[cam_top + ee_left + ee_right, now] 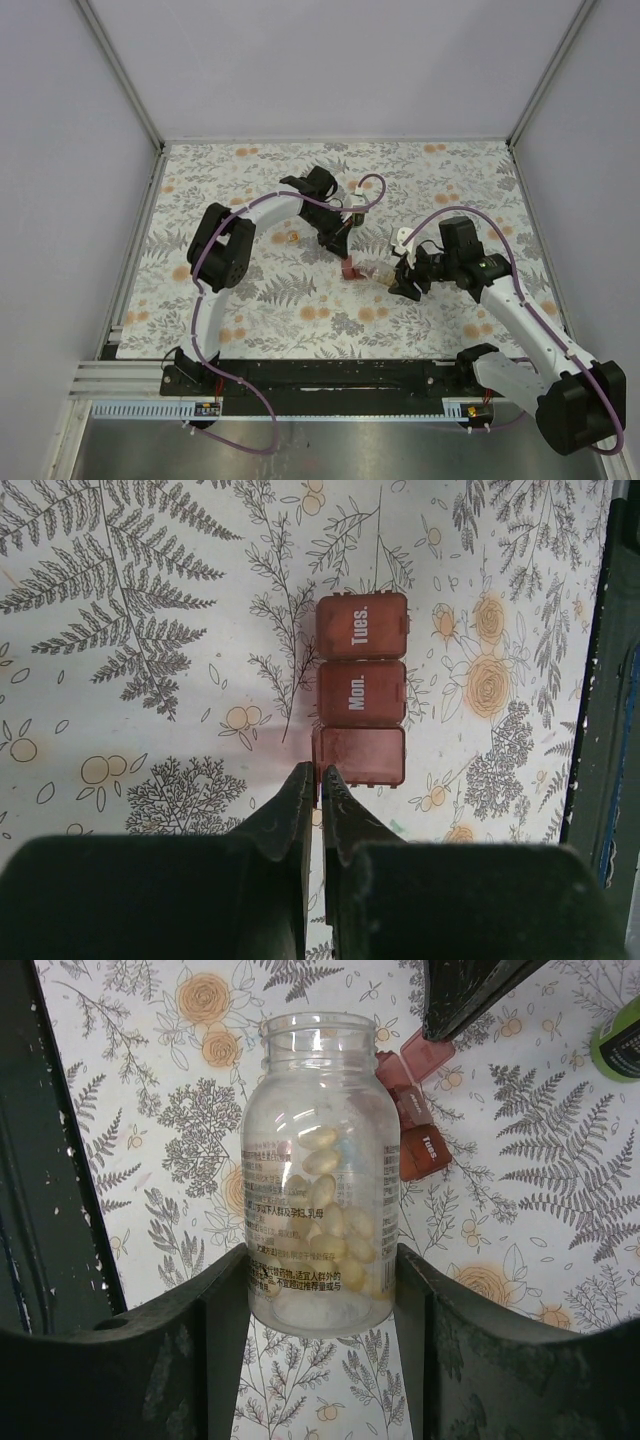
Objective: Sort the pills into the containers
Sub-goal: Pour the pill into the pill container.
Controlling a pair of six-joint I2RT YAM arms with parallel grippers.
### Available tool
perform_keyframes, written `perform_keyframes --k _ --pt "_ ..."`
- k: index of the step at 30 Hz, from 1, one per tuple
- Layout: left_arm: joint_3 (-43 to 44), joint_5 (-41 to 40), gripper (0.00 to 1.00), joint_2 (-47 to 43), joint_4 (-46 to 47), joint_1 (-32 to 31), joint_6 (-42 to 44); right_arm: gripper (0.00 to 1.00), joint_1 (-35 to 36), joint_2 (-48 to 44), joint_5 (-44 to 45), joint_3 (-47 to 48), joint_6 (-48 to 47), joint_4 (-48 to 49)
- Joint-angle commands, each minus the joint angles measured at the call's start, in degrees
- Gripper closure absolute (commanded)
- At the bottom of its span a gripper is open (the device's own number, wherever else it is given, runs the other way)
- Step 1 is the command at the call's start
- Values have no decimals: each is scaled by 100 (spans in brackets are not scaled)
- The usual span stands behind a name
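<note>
1. Top external view: both arms were stretched in over the floral cloth (pixel 250 300) toward the middle of the table. The left gripper (pixel 345 250) pointed down right at the dark-red pill box (pixel 350 270). The right gripper (pixel 402 280) sat just to the box's right, holding a clear bottle (pixel 376 268) with its mouth pointing at the box.
2. Left wrist view: the left gripper (pixel 315 780) was closed up tight, its tips basically together at the near left corner of the pill box (pixel 360 692). The box showed 3 compartments in a row: "Tues." farthest, "Mon." in the middle, and a nearest one with no label I could read. Honestly couldn't tell whether the tips were pinching anything.
3. Right wrist view: the right gripper (pixel 320 1270) was clamped on the clear bottle (pixel 320 1140), 1 finger on each side of its lower body. The cap was off and the mouth was open. The pale yellowish pills (pixel 335 1225) were piled inside, toward the gripper end. The pill box (pixel 420 1130) lay on the cloth just past the bottle's mouth, a bit to the right, with 1 lid flipped up. A green bottle (pixel 622 1048) stood at the far right edge, well apart from the rest.
</note>
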Motion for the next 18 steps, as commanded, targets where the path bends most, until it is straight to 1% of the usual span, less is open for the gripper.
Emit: perform_keyframes --k 1,9,15,18 --pt "263 306 100 -14 -104 36 184 100 -33 115 -43 135 -475 -172" --pt "202 341 100 -269 -104 28 105 100 -33 237 36 135 -493 -67" --pt "-237 95 100 -620 344 -60 -17 100 -33 405 186 118 -660 -40" --pt "-264 51 100 -673 406 -95 -70 100 -24 457 238 126 -695 -14"
